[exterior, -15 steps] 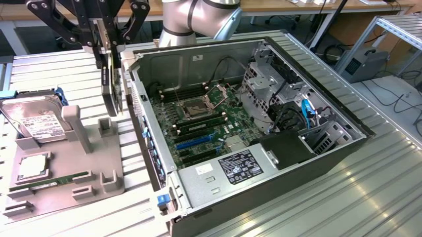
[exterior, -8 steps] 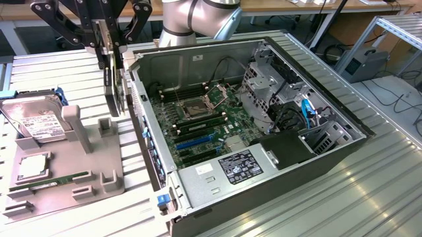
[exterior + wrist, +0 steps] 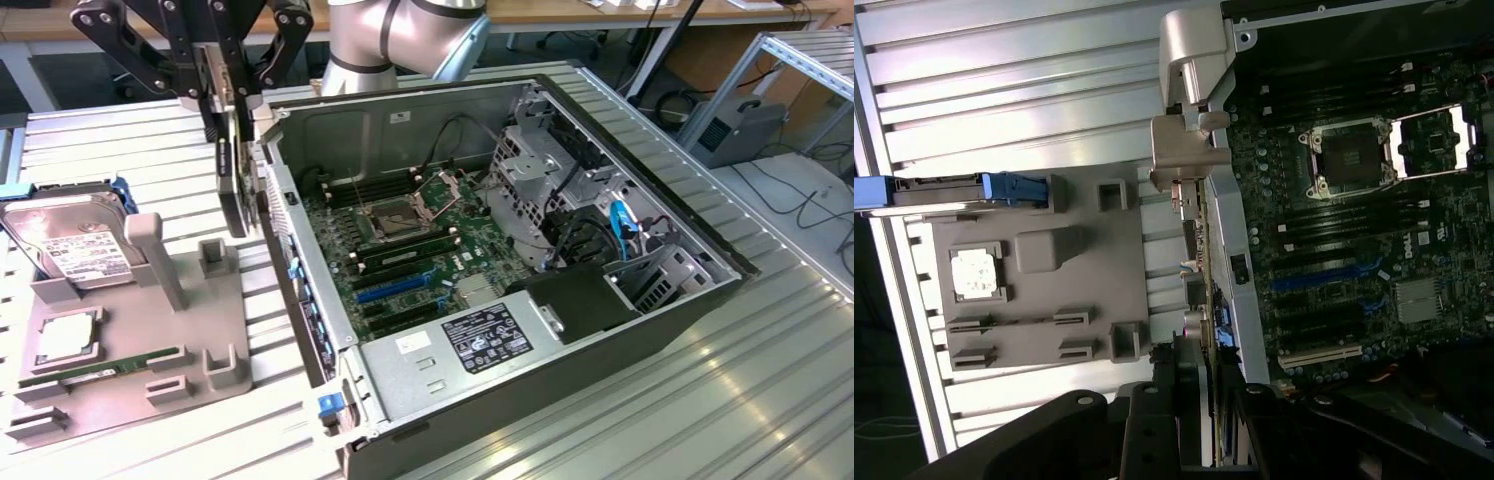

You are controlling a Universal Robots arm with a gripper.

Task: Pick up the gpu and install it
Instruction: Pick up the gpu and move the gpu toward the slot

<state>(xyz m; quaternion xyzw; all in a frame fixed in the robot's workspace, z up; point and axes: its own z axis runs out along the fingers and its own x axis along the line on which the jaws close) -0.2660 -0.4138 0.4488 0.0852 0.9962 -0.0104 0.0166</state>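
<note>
My gripper (image 3: 231, 92) is shut on the gpu (image 3: 235, 170), a thin dark card that hangs upright, edge-on, from between the black fingers (image 3: 200, 85). The card is off the grey fixture and sits in the air just outside the open computer case (image 3: 641, 300), beside its wall on the exterior view's left. In the wrist view the gpu (image 3: 1205, 260) runs as a thin edge away from my gripper (image 3: 1204, 400), with its silvery end bracket (image 3: 1189, 120) at the far end. The motherboard (image 3: 1354, 250) lies beyond the case wall, its blue slots (image 3: 394, 285) uncovered.
A grey fixture (image 3: 147, 385) on the exterior view's left holds a hard drive (image 3: 74, 250), a square chip (image 3: 64, 340) and a green memory stick (image 3: 100, 367). Inside the case are a drive cage (image 3: 534, 170), cables (image 3: 621, 225) and a labelled power supply (image 3: 487, 340). The table is ribbed metal (image 3: 641, 420).
</note>
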